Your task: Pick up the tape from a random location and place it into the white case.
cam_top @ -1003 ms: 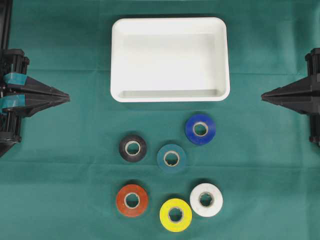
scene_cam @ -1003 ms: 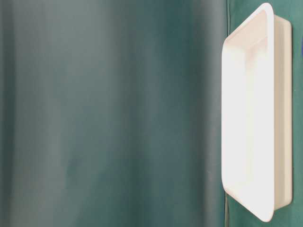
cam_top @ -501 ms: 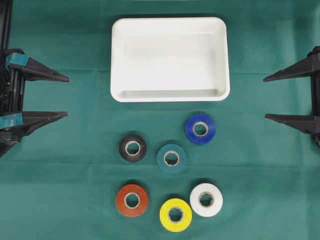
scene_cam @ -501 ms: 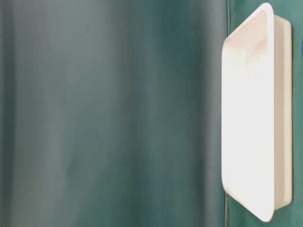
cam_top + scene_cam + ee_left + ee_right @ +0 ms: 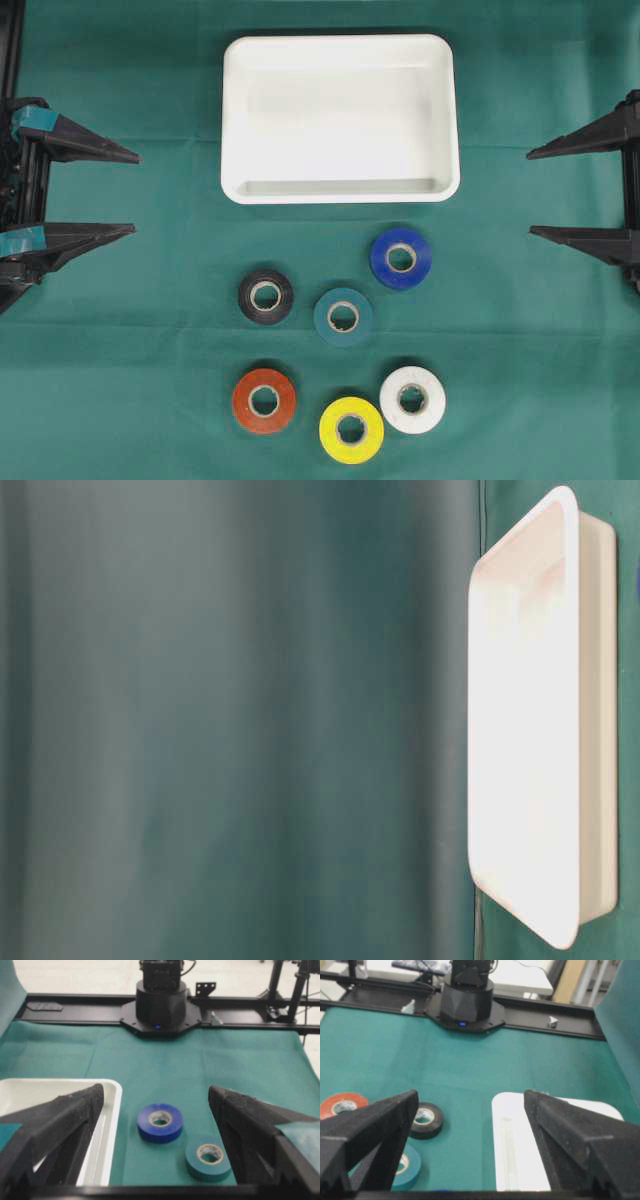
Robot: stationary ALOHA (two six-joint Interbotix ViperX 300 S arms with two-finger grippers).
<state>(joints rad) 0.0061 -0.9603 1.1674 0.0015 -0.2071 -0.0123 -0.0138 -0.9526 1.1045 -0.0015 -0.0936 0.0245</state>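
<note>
A white case (image 5: 340, 118) sits empty on a green desk (image 5: 150, 330). Six tape rolls lie flat just in front of it — the blue roll (image 5: 401, 258) nearest, then teal (image 5: 343, 317), black (image 5: 266, 296), orange (image 5: 264, 400), yellow (image 5: 351, 430) and white (image 5: 412, 399). The left gripper (image 5: 135, 193) and right gripper (image 5: 528, 194) wait at the case's far sides, fingers spread wide, holding nothing. The rolls sit close together — fingers reaching for one could likely nudge its neighbour.

A robotics lab: a desk under green cloth (image 5: 150, 340), black arm bases (image 5: 161, 1007) bolted to a rail, camera stands behind.
</note>
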